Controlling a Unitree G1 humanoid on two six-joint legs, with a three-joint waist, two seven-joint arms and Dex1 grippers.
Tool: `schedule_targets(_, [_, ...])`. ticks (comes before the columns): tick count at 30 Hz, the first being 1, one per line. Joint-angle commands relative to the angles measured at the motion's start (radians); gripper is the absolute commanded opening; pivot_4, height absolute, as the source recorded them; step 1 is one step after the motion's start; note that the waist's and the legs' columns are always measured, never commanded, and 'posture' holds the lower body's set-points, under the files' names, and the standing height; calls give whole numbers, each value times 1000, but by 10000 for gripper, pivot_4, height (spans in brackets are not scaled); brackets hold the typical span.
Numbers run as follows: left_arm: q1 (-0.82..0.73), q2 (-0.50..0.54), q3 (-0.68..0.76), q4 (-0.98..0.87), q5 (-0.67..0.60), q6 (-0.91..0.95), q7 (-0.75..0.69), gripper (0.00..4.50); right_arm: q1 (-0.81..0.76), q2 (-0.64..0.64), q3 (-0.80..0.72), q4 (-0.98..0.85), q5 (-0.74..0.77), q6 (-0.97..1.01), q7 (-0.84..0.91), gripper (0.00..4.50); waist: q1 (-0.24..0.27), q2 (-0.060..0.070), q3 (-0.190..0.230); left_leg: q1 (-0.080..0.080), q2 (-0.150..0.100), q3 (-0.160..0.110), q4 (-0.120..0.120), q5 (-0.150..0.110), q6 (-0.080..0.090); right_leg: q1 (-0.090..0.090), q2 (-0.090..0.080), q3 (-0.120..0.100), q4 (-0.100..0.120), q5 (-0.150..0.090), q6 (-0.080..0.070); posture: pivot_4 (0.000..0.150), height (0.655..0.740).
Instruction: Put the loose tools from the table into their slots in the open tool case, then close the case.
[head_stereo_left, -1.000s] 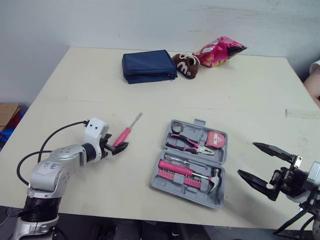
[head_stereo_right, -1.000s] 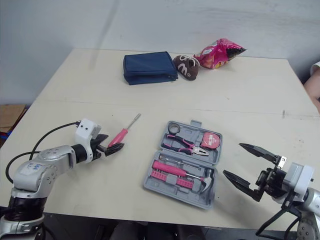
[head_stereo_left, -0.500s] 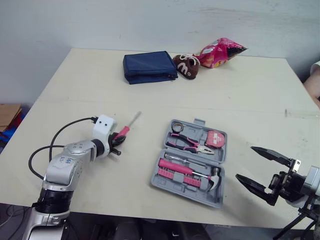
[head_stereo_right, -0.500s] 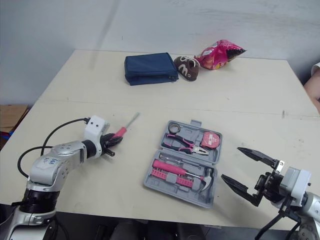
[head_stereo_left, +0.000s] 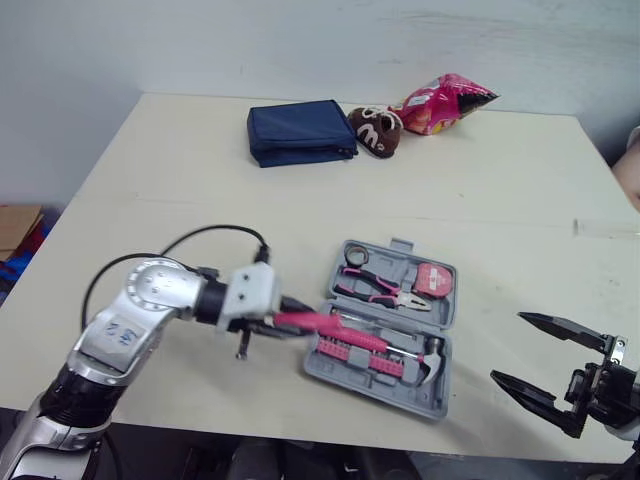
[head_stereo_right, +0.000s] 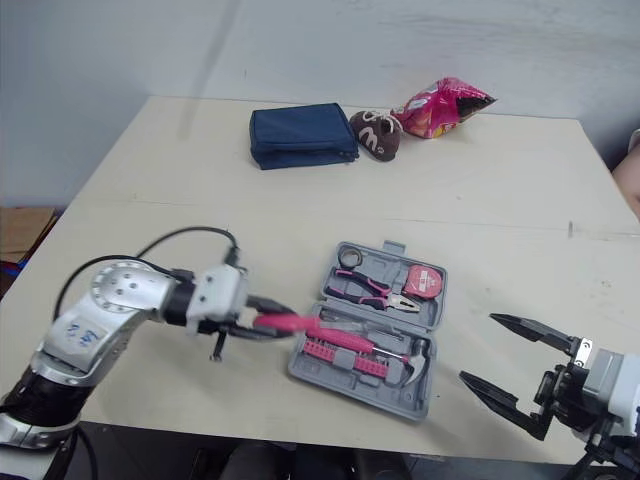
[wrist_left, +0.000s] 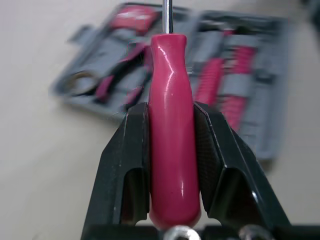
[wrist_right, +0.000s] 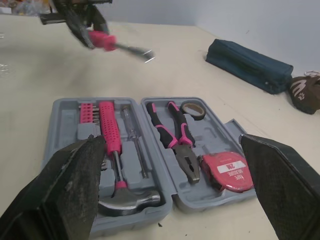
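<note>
One tool in hand, none seated from this grasp yet. Left gripper (head_stereo_left: 278, 318) is clamped on the pink handle of the screwdriver (wrist_left: 170, 100), one black finger on each side of the handle. The shaft points toward the open tool case (head_stereo_left: 372, 388). The tool is held off the table (head_stereo_left: 200, 180), the front end of its handle at the case's left rim, over the half nearer the front edge.

Case lies open near the front edge of the table, right of centre. Already in their slots:
- pliers (head_stereo_left: 385, 292)
- tape measure (head_stereo_left: 432, 279)
- tape roll (head_stereo_left: 352, 257)
- hammer (head_stereo_left: 425, 358)
- pink bit holder (head_stereo_left: 350, 340)
- slim screwdriver (wrist_right: 134, 135)

Right gripper (head_stereo_left: 507, 347) hangs near the front right corner, just beside the case. Its fingers are spread wide and hold nothing.

Navy pouch (head_stereo_left: 300, 130), brown plush toy (head_stereo_left: 374, 128) and pink snack bag (head_stereo_left: 445, 102) sit along the far edge, well apart from the case. None of them belongs to the task.

Judgement: the held screwdriver looks like the last loose tool, so the sorting is close to done.

Left to do:
1. Line the screwdriver up with its slot and press it in. Which slot is free I cannot tell.
2. Let go of the screwdriver.
3. Fold the case shut.
</note>
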Motion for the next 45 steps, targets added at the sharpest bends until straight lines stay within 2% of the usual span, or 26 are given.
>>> schedule_targets(1, [-94,-12,-123,-97,41,129,3,5599,33,-9,-41,-45,27,17,10,45000,-1,0,0,0,0,0,0,0,0,0,0,0,0,0,0,1500,7400])
schedule_targets(8, [-236,-81,-333,-117,142,322,36,5599,77,11,-58,-35,28,6,45,45000,-4,0,0,1,0,-1,1,1,3,0,1,1,3,0,1,1500,7400])
schedule_targets(13, [-272,-100,-414,-129,184,419,59,5599,101,39,-63,-16,24,-22,75,45000,-5,0,0,1,0,-1,1,1,4,0,2,1,3,0,0,1500,7400])
schedule_targets(31, [-282,-119,-465,-110,247,469,97,5599,130,87,-61,-4,15,-67,103,45000,1,0,0,1,0,-2,2,2,4,0,1,1,4,0,0,1500,7400])
schedule_targets(32, [-282,-129,-450,-113,237,456,98,15672,127,86,-56,-16,11,-61,91,45000,1,0,0,1,0,-2,2,2,4,0,1,1,4,0,0,1500,7400])
schedule_targets(33, [-281,-138,-436,-115,233,437,101,18401,123,83,-49,-27,7,-54,79,45000,1,0,0,1,0,-2,2,2,4,0,1,1,4,0,0,1500,7400])
schedule_targets(36, [-273,-147,-385,-122,202,384,85,32167,111,74,-35,-62,0,-30,42,45000,1,0,0,1,0,-2,2,2,4,0,1,1,4,0,0,1500,7400])
schedule_targets(40, [-230,-167,-286,-113,134,326,80,32167,94,56,-20,-117,-6,16,-17,45000,-2,0,0,1,0,-2,2,2,4,0,1,1,4,0,0,1500,7400])
schedule_targets(43, [-180,-187,-255,-84,123,217,77,22876,82,43,-9,-156,-7,53,-59,45000,-1,0,0,1,0,-2,2,2,4,0,1,1,4,0,0,1500,7400])
schedule_targets(45, [-134,-236,-233,-62,90,194,96,13495,75,38,-2,-171,-8,69,-77,45000,1,0,0,0,0,-2,2,2,4,0,1,1,4,0,0,1500,7400])
